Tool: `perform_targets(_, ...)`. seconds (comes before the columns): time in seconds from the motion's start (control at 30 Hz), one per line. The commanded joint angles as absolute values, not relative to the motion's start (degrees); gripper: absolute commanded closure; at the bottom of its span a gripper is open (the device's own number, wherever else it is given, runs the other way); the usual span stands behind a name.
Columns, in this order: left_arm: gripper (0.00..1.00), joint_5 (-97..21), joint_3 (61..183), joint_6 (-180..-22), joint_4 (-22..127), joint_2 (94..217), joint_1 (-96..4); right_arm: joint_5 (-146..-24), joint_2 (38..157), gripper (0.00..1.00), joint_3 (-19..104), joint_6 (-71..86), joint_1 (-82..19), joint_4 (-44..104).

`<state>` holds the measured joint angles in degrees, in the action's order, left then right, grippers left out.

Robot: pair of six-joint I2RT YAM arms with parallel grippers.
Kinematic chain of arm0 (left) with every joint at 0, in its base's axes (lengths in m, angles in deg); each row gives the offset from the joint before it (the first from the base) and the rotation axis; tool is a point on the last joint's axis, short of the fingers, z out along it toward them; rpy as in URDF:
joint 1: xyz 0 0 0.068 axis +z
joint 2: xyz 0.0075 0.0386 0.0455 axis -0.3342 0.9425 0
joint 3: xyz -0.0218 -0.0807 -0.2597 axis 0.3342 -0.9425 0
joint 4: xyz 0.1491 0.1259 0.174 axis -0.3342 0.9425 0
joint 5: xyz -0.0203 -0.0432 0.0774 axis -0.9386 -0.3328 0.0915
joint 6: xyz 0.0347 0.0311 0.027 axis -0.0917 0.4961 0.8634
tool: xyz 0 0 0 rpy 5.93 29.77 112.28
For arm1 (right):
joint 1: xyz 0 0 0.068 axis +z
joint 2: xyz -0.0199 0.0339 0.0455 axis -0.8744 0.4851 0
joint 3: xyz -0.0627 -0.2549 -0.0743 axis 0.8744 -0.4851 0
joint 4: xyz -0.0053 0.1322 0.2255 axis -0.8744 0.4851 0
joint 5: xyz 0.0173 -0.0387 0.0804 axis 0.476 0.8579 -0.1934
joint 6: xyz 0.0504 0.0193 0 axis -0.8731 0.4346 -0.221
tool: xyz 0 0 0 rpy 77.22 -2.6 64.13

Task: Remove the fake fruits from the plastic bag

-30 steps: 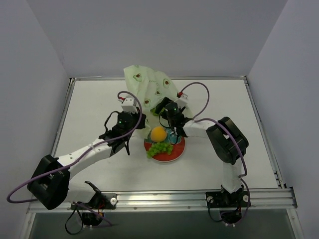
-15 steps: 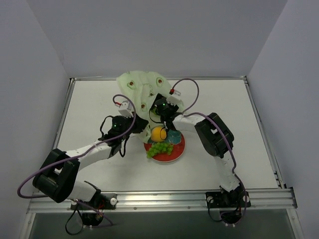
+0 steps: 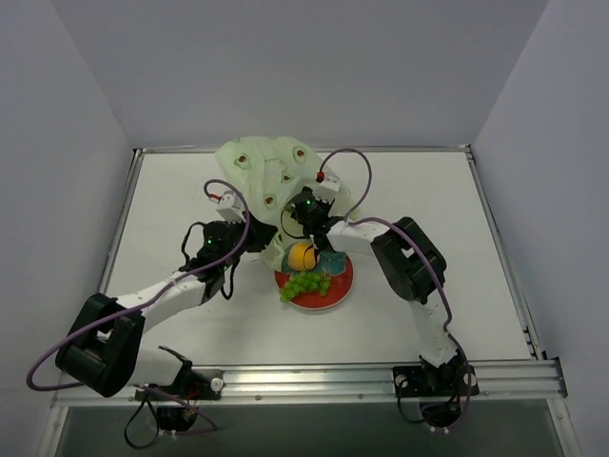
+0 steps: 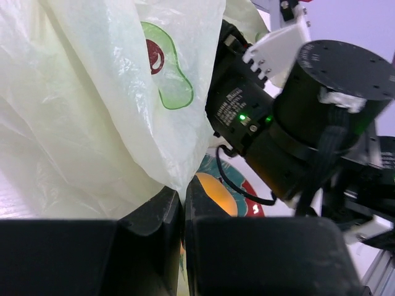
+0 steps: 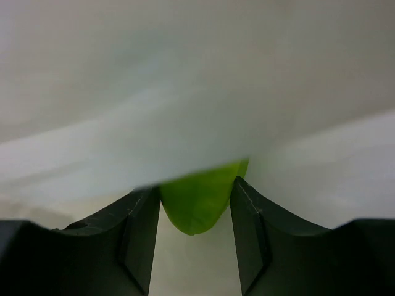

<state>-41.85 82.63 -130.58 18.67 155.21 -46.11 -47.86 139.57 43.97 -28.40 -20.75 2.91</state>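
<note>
The pale green plastic bag (image 3: 262, 171) with avocado prints lies bunched at the back, larger than the plate. My left gripper (image 3: 264, 243) is shut on the bag's lower edge (image 4: 92, 92), its jaws (image 4: 183, 185) pinching the film. My right gripper (image 3: 297, 221) reaches into the bag's mouth. In the right wrist view its fingers (image 5: 194, 188) close on a bright green fruit (image 5: 197, 206) under the film. The round orange-yellow fruit (image 3: 303, 255) and the light green grape bunch (image 3: 304, 284) sit on the plate. The dark green fruit is out of view.
The red-rimmed plate (image 3: 341, 284) with teal centre lies just in front of the bag, between the two arms; it also shows in the left wrist view (image 4: 250, 200). Raised metal rails run along the table's edges, and grey walls enclose it.
The bag has been drawn left and spread wider. My right gripper has moved slightly lower, deeper into the bag's mouth. My left gripper has turned nearly in place, still holding the bag's edge.
</note>
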Motion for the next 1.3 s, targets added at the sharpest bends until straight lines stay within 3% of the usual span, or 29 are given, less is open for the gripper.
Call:
perform_targets(0.0,0.98,-42.28,83.27,-129.86,16.14,153.38,-45.71,-48.58,130.36,0.93,41.46,-21.77,-19.67,0.24)
perform_targets(0.37,0.98,-43.16,83.1,-130.3,14.91,155.4,-44.31,-63.17,114.1,0.93,32.23,-13.94,-19.23,3.92)
perform_targets(0.73,0.98,-43.24,82.83,-129.86,14.56,155.75,-43.6,-65.82,87.31,0.92,6.68,-10.95,-17.47,12.98)
perform_targets(0.9,0.98,-43.16,82.66,-129.6,14.55,155.23,-43.6,-68.19,85.08,0.92,2.6,-10.51,-17.56,12.89)
perform_targets(1.27,0.98,-43.51,82.74,-129.42,14.47,155.14,-43.6,-66.7,93.96,0.88,3.31,-9.28,-17.74,7.18)
